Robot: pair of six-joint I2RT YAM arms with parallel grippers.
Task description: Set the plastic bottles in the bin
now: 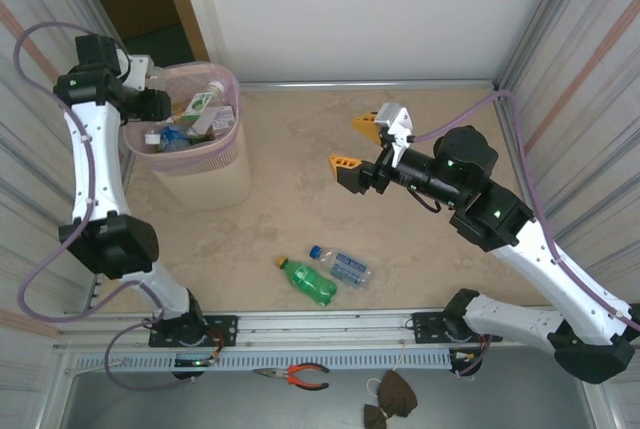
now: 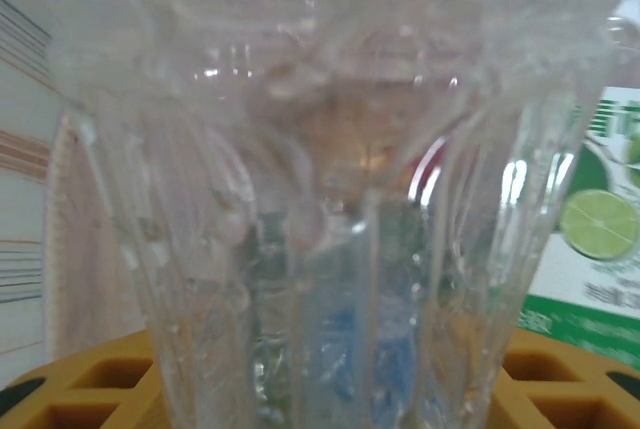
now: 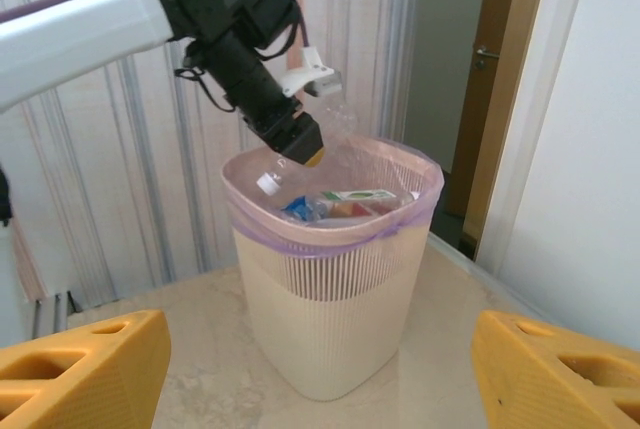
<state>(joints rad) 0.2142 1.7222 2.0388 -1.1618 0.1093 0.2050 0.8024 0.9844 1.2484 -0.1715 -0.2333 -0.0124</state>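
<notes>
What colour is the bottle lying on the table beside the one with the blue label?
Green. That bottle shows best in the top external view.

Blurred: clear bottle (image 2: 330, 249), pressed to the lens; its top and base were cut off.
Cropped at right edge: lime-labelled bottle (image 2: 590, 249).
Cropped at bottom edge: left tool's fingers (image 2: 560, 357).

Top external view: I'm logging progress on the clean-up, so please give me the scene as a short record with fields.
left jaws: shut on a clear bottle, above the bin
right jaws: open, empty, over the table
in bin: several bottles
on table: green bottle and blue-label bottle, lying side by side
</notes>
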